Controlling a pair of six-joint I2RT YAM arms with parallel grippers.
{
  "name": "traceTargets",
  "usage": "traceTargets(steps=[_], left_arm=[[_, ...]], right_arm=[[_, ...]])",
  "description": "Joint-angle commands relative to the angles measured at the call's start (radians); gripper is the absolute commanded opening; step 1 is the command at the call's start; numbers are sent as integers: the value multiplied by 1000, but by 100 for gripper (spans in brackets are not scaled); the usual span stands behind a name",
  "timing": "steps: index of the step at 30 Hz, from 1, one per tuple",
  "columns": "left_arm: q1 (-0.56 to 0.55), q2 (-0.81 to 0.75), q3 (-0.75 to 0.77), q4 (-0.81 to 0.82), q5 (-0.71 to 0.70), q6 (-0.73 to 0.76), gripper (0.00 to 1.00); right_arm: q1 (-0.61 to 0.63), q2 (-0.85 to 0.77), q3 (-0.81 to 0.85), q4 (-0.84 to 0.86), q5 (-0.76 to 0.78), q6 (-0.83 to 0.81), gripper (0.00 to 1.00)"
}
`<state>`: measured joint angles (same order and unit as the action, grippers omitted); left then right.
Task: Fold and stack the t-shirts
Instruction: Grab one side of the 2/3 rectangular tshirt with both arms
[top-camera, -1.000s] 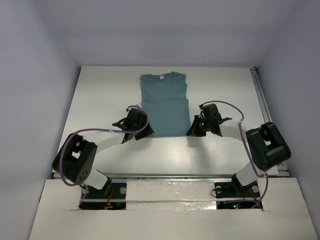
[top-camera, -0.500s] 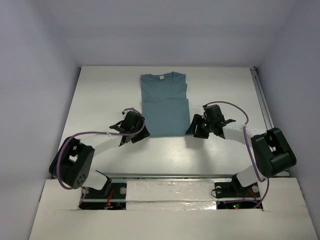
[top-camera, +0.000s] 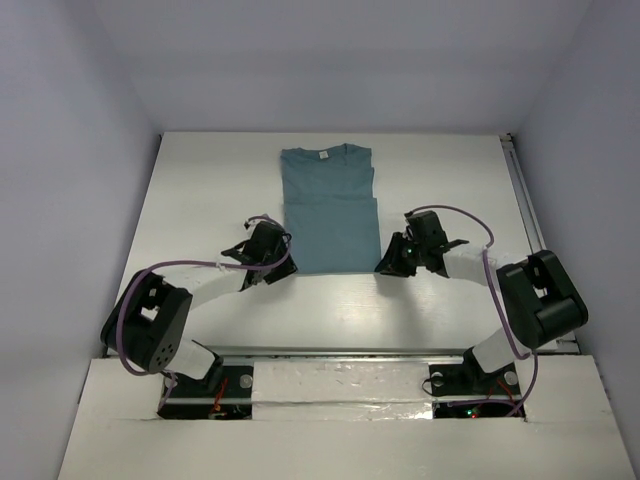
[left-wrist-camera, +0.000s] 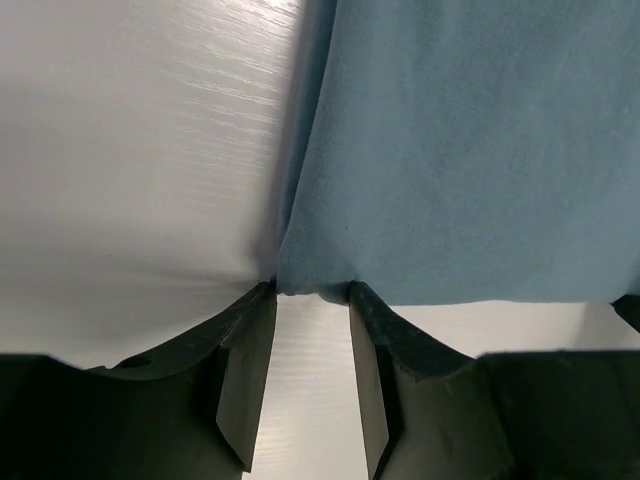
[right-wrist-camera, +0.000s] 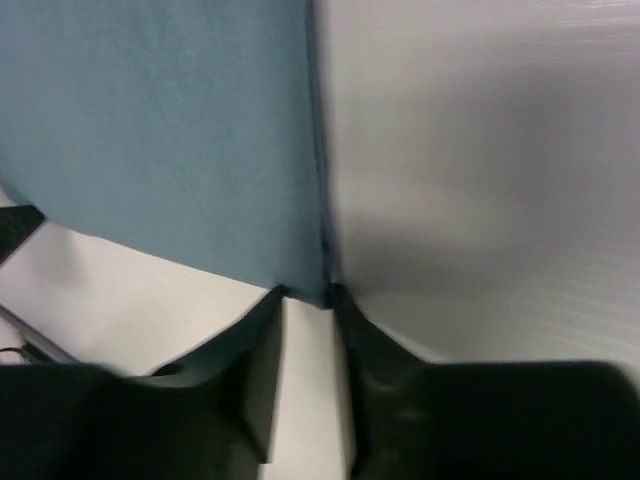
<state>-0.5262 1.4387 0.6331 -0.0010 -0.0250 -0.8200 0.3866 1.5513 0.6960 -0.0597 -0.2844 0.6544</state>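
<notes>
black-jointed white arms (top-camera: 212, 285), looping purple cables (top-camera: 185, 264)

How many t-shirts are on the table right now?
1. The teal-blue t-shirt lies folded narrow at the far middle of the table, collar away from the arms, its near corners at the left gripper and right gripper. Another beneath it can't be ruled out.

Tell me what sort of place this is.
Probably a robot lab booth: white table boxed in by bare walls, left arm and right arm bolted at its near edge, teal t-shirt laid out.
</notes>
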Motion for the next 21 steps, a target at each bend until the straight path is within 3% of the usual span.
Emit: traceTargets(steps=[1, 3, 4, 10, 12, 16, 21], left_arm=[[3, 9, -7, -133, -84, 27, 34], [3, 17, -1, -126, -96, 27, 25], [3, 19, 2, -125, -102, 33, 22], [3, 28, 22, -117, -110, 51, 10], [3, 34, 22, -111, -101, 51, 0], [3, 20, 11, -111, -90, 62, 0], [-58, -151, -44, -255, -66, 36, 0]], right_arm=[[3, 6, -29, -26, 45, -4, 25], [3, 0, -30, -22, 60, -1, 23], [3, 0, -30, -12, 65, -1, 16], [3, 10, -7, -12, 83, -18, 3], [3, 10, -6, -12, 82, -19, 0], [3, -23, -26, -21, 82, -24, 0], [3, -284, -113, -168, 56, -19, 0]])
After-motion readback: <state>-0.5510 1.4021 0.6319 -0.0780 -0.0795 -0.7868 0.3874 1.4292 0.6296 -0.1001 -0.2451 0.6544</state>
